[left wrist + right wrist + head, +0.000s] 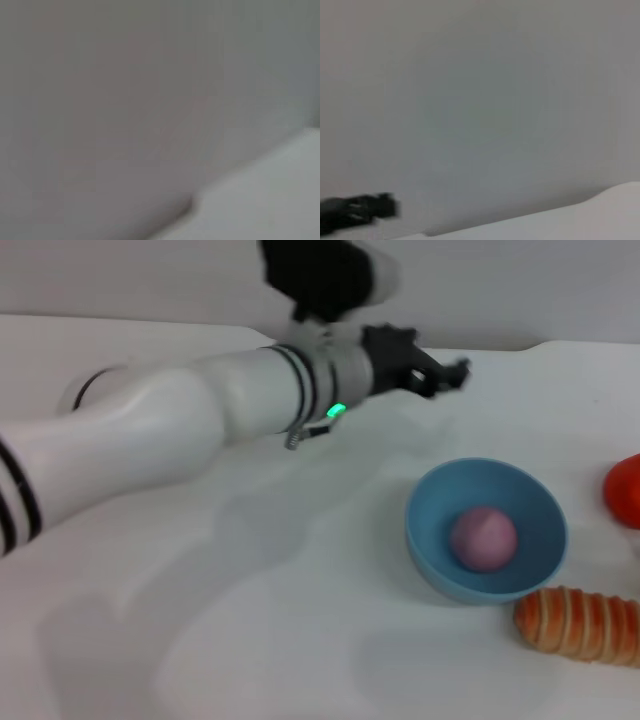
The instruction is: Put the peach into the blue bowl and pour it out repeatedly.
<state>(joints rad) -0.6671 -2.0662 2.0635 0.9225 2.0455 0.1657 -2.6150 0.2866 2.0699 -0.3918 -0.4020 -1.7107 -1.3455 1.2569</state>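
The blue bowl (536, 521) stands upright on the white table at the right of the head view. The dull-pink peach (483, 537) lies inside it, on the bottom. My left arm reaches across the table from the left, and my left gripper (441, 374) hovers beyond the bowl, towards the table's far edge and well apart from the rim. It holds nothing that I can see. The right wrist view shows a dark gripper (362, 208) far off, which is the left arm's. My right gripper is out of view.
An orange ribbed roll (580, 623) lies just in front of the bowl at the right. A red-orange round fruit (625, 490) is cut off by the right edge. The left wrist view shows only grey wall and a corner of table (270, 200).
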